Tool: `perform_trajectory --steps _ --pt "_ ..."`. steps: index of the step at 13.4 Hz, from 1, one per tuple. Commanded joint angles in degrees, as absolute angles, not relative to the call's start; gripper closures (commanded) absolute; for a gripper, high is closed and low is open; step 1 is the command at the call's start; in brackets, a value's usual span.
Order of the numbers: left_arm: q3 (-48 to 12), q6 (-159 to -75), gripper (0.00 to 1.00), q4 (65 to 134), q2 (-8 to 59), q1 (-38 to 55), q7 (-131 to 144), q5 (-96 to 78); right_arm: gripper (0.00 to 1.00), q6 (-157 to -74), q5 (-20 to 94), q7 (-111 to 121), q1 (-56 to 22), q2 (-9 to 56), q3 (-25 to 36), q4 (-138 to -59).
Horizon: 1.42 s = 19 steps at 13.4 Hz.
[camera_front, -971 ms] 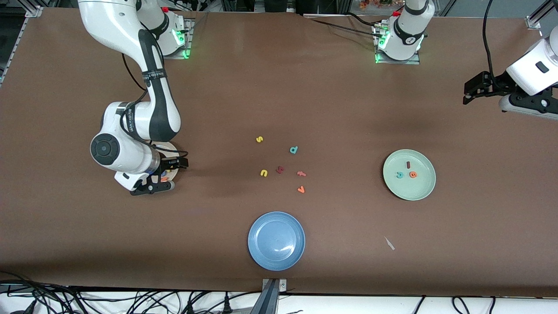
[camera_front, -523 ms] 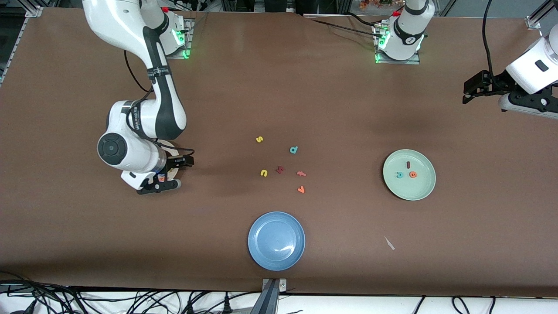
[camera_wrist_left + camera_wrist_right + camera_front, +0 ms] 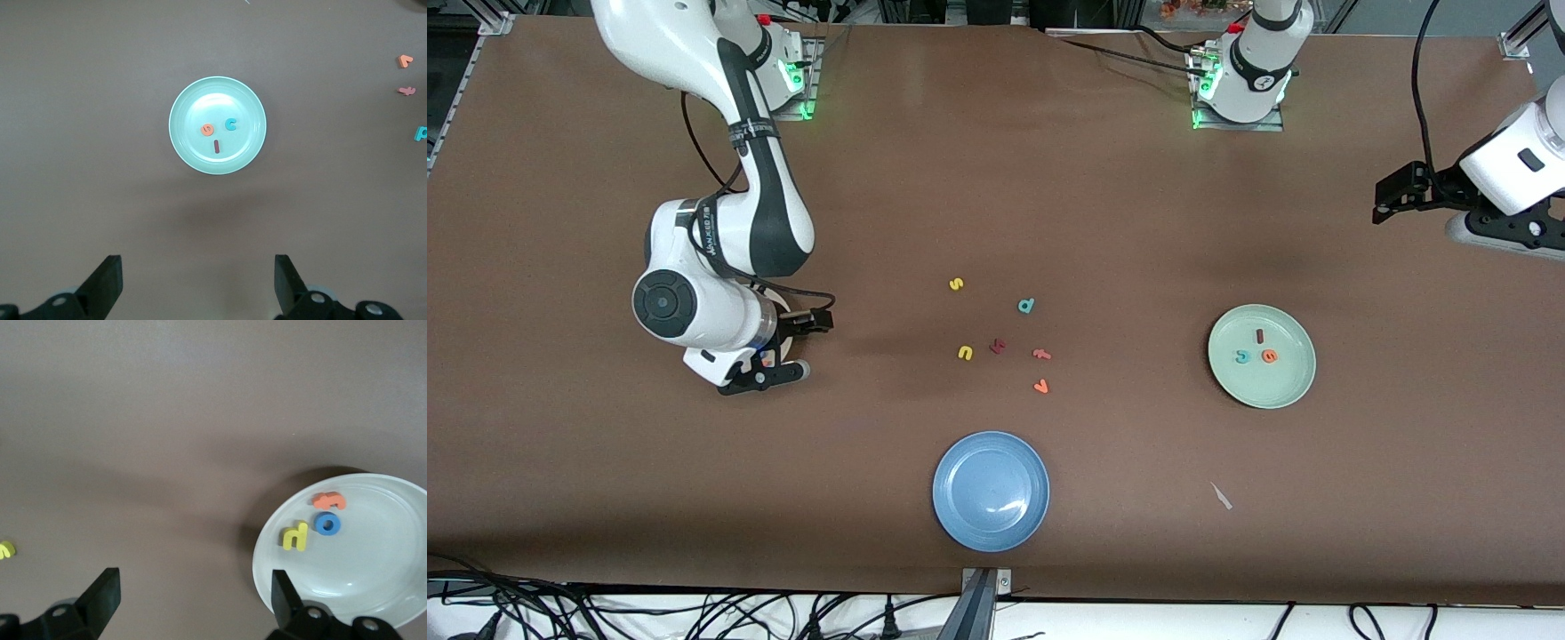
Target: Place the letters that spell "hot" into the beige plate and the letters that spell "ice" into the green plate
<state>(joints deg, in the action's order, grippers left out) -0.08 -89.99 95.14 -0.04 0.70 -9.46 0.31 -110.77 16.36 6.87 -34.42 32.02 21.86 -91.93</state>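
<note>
Shifted toward table centre since earlier: right gripper (image 3: pixel 783 356), jaws apart, empty, over beige plate (image 3: pixel 373 587) edge; left gripper (image 3: pixel 1405 191) waiting, jaws apart. Three letters in beige plate: yellow h (image 3: pixel 295 536), blue o (image 3: pixel 327 523), orange t (image 3: pixel 329 500). Three in green plate (image 3: pixel 1285 387): red i (image 3: pixel 1260 336), teal c (image 3: pixel 1242 356), orange e (image 3: pixel 1268 356); six loose letters (image 3: pixel 1000 342); one blue plate (image 3: pixel 991 491).

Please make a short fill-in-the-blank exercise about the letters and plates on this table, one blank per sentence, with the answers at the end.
1. The green plate holds ____ letters.
2. The blue o lies in the ____ plate.
3. The blue plate holds ____ letters.
4. The teal c lies in the ____ plate.

Missing words: three; beige; no; green
</note>
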Motion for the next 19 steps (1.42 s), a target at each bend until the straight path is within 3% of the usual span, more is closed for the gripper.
perform_trajectory --steps 1,5,12,19 --pt "-0.2 -90.1 0.00 94.4 0.3 0.2 -10.5 -1.2 0.00 -109.2 8.5 6.4 -21.0 25.5 8.7 -93.3" --pt "-1.9 -91.7 0.00 95.1 -0.3 -2.0 -10.2 -1.7 0.00 -108.6 4.9 7.4 -13.8 18.1 3.2 -97.2" --pt "-3.2 -91.5 0.00 95.3 -1.5 -2.6 -9.6 -1.7 0.00 -100.2 4.2 6.8 -8.8 6.2 3.3 -100.0" --pt "-3.8 -90.6 0.00 94.6 -1.4 -2.7 -9.3 -1.7 0.00 -101.4 2.8 1.5 -6.9 0.1 4.5 -100.2"
